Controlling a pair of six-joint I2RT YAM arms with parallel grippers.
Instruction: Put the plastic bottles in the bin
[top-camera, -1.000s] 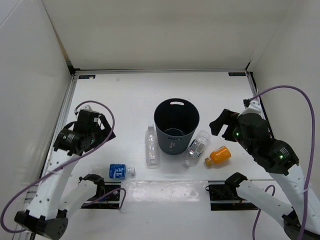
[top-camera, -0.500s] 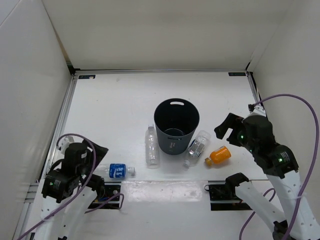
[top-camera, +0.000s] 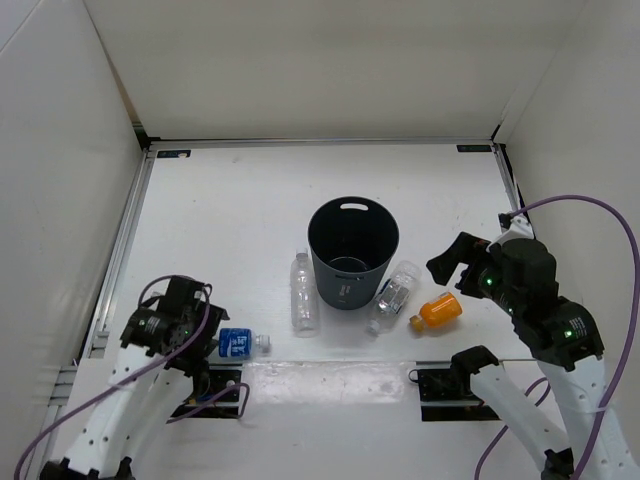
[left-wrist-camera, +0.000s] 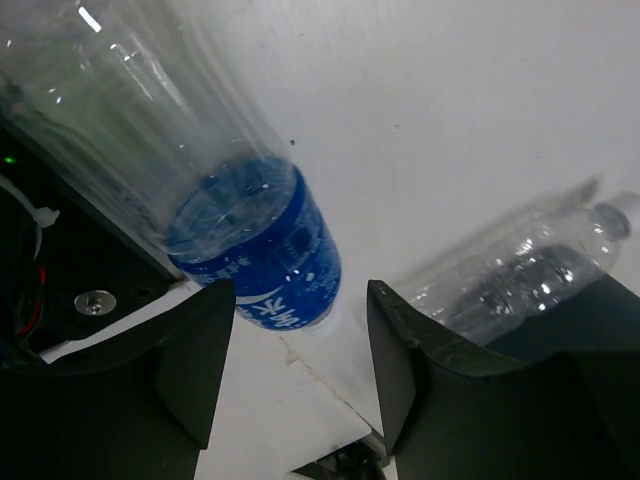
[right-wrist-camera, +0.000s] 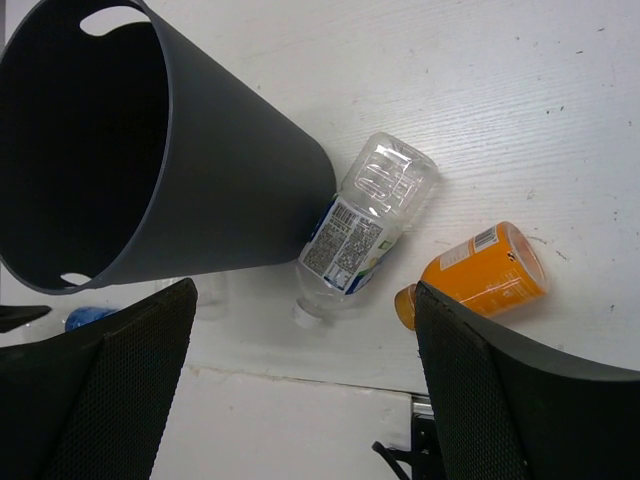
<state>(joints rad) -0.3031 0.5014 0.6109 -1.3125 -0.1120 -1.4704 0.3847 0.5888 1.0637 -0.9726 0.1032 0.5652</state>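
The dark grey bin stands upright mid-table, also large in the right wrist view. A clear bottle lies left of it. Another clear bottle leans against its right side, with the short orange bottle beside that. The blue-labelled bottle lies near the front left. My left gripper is low beside it; in its wrist view the jaws stand apart over bare table, the bottle just beyond the tips. My right gripper hangs open above the orange bottle.
White walls close in the table on the left, back and right. Two black arm mounts sit at the near edge. A metal rail runs along the left side. A purple cable loops beside each arm.
My left arm swung from the middle left down to the front left, beside the blue-labelled bottle, and its jaws narrowed. My right arm drifted slightly nearer and stayed open.
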